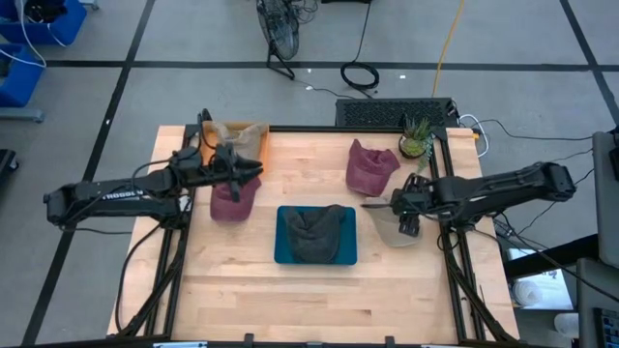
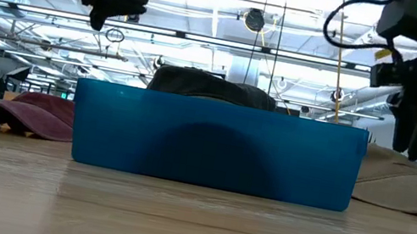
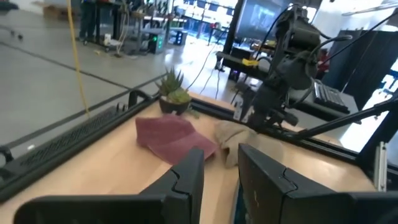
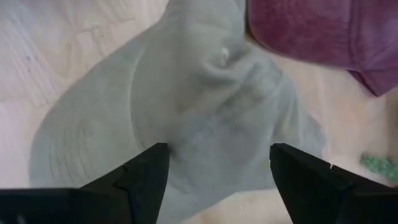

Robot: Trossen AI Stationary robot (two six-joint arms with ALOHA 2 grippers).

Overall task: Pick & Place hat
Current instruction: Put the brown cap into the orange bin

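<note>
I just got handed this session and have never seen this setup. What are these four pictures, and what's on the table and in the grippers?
Two dark robot arms work at a wooden table. One picture looks straight down, one looks level across the tabletop, and two come from cameras on the wrists. In the middle sits a blue bin with a dark cap inside. Maroon caps lie on either side: one on the left, one on the right. A tan cap lies at the back left, across from a small potted plant at the back right. The right gripper hangs open over a beige cap, holding nothing. The left gripper hovers above the left maroon cap.
</note>
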